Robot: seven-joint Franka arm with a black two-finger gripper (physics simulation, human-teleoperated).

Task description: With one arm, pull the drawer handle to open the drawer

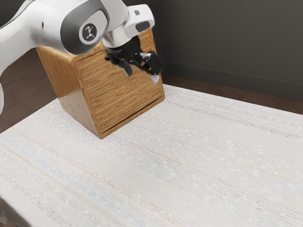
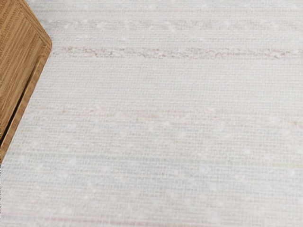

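the wooden drawer cabinet [image 1: 118,94] stands near the table's [image 1: 203,161] far corner at the exterior view's left, its front looking flush with the frame. the black gripper [image 1: 141,69] hangs just before the front's upper part, fingers spread apart. the wrist view shows the cabinet's lower corner [image 2: 19,61] on the pale table [image 2: 180,142].

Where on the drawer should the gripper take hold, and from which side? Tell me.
Grip the handle, high on the drawer front, coming straight at that face from the table side. The front faces out over the table, so the pull runs that way. The open gripper hangs there, hiding the handle.
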